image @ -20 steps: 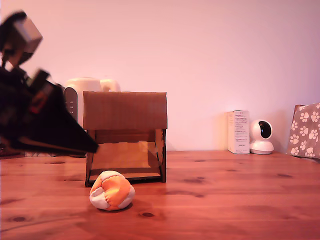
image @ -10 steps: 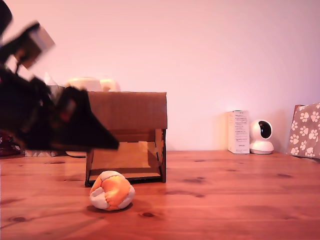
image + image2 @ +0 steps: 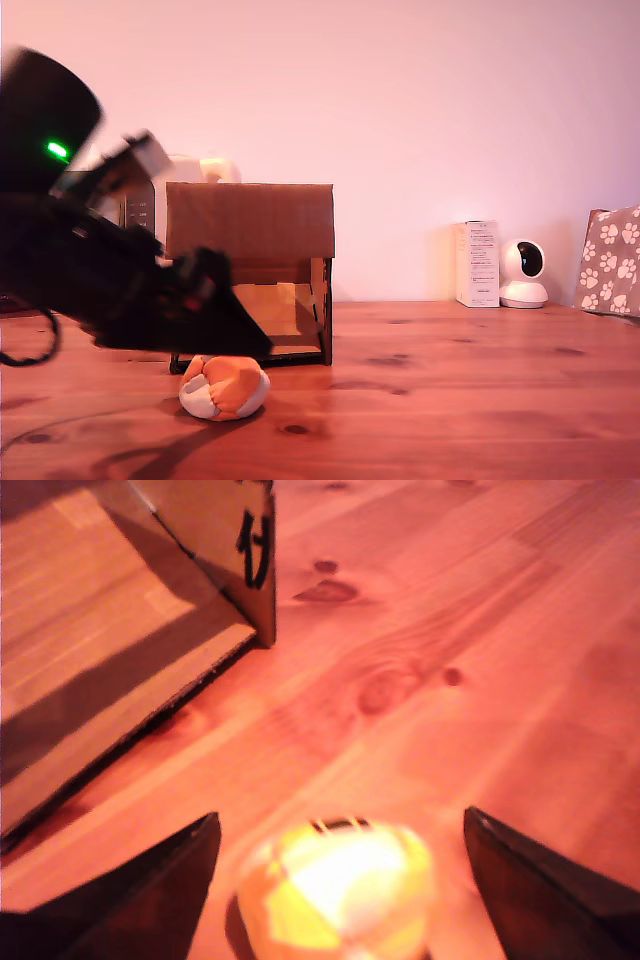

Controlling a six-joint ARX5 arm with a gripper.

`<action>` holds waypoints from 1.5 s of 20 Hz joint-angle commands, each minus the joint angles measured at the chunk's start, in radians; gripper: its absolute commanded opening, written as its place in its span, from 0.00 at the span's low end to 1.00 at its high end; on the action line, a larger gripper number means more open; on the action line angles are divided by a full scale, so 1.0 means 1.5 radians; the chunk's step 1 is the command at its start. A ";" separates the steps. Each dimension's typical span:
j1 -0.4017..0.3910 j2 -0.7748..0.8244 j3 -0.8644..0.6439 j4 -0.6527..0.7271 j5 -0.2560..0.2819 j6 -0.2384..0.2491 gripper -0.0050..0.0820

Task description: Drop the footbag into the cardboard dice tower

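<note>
Footbag [image 3: 224,387] on table [image 3: 450,400] before tower [image 3: 250,270].

Counts, as seen in the exterior view:

- One footbag [image 3: 224,387] is counted on the table [image 3: 450,400], toward its front edge — the same one is seen in the wrist view [image 3: 340,890].
- One cardboard dice tower [image 3: 250,272] is counted, just behind the footbag.
- One gripper [image 3: 215,330] is counted — two dark fingers [image 3: 130,900] are seen in the wrist view.
- One cream appliance [image 3: 175,190] is counted behind the tower.
- One white box [image 3: 477,263] and one small white camera [image 3: 523,273] are counted along the back edge.
- One paw-print box [image 3: 610,260] is counted at the table's right edge.
</note>
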 commanded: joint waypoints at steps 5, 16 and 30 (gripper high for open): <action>-0.001 0.035 0.024 -0.058 0.033 0.006 0.77; -0.001 -0.075 0.027 -0.178 0.072 -0.026 0.14; -0.001 -0.408 0.027 -0.299 0.040 -0.023 0.14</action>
